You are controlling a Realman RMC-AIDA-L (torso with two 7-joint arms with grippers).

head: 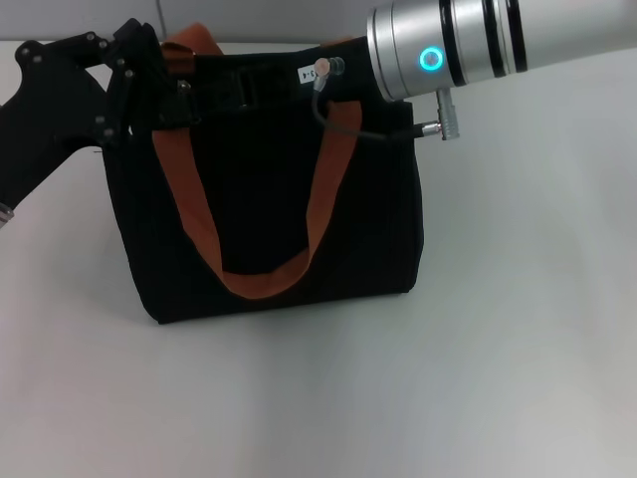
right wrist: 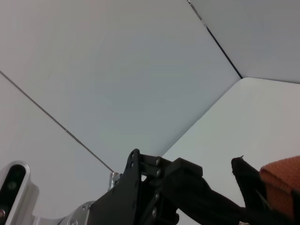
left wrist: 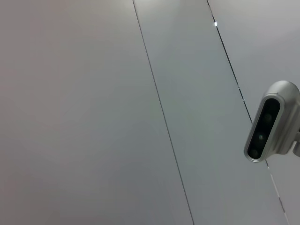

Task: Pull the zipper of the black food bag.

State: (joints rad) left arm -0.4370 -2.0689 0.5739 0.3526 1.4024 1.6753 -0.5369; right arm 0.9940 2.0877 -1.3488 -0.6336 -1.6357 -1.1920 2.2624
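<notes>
The black food bag (head: 378, 229) stands upright on the white table, its orange-brown handle (head: 195, 224) hanging down the front. My left gripper (head: 130, 42) is at the bag's top left corner beside the handle's root and looks shut on the bag's top edge. It also shows in the right wrist view (right wrist: 220, 204), next to the bag's corner (right wrist: 243, 176) and the handle (right wrist: 281, 180). My right arm reaches in from the top right, and its gripper (head: 254, 90) lies over the bag's top edge, black against black. The zipper pull tab is hidden.
The white table (head: 498, 378) spreads in front of and to the right of the bag. The silver right wrist (head: 438, 50) and its cable (head: 343, 119) hang over the bag's top right. The left wrist view shows only wall panels and a silver camera housing (left wrist: 272, 123).
</notes>
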